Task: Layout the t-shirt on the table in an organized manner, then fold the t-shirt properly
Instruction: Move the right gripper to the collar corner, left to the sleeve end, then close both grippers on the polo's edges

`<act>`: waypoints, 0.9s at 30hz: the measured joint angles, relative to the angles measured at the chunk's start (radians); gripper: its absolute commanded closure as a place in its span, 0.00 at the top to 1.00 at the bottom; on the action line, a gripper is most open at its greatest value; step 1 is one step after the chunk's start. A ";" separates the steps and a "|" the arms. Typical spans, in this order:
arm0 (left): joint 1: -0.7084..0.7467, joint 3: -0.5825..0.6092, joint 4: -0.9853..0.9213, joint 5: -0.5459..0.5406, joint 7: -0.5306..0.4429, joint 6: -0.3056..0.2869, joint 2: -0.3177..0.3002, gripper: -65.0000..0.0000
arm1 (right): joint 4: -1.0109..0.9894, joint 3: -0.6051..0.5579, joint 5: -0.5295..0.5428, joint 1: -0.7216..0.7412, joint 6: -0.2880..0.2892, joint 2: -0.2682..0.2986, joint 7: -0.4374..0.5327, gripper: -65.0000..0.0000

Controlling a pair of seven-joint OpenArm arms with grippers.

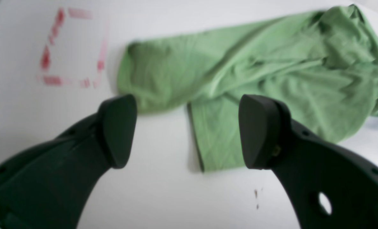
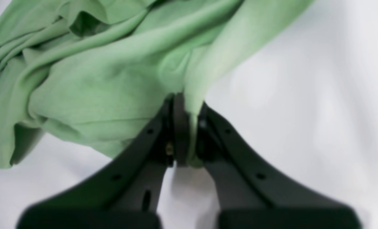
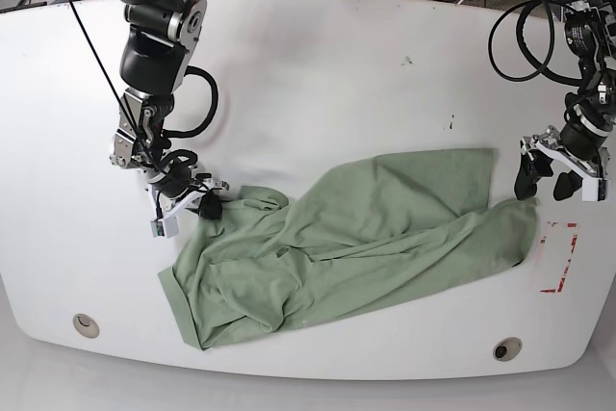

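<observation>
Nearest in the right wrist view, the right gripper (image 2: 184, 133) has its black fingers (image 2: 180, 127) clenched on a pinched fold of the sage-green, soft-knit short-sleeved t-shirt (image 3: 346, 247), near one rumpled end of the garment. That shirt lies crumpled and slanted across the middle of the large white smooth table (image 3: 318, 74), bunched into ridges by the held end and flatter toward the other. The left gripper (image 1: 187, 130) hangs with its fingers released and spread wide, holding nothing, well above bare tabletop beside the shirt's far hem edge. The step in hand looks like spreading the garment: it would go best if the right arm draws its fold outward and low, keeping the cloth taut without lifting it into a heap, while the left takes the near hem corner. Beyond the left gripper sits a worn red tape rectangle (image 1: 72, 47), close to the table's curved rim, so room there is short; the broad bare surface behind the shirt gives the most space.
</observation>
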 measured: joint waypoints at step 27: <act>-0.104 0.178 -0.367 -0.015 -0.039 0.000 0.048 0.71 | 0.000 0.000 0.001 -0.002 0.000 0.000 0.000 0.01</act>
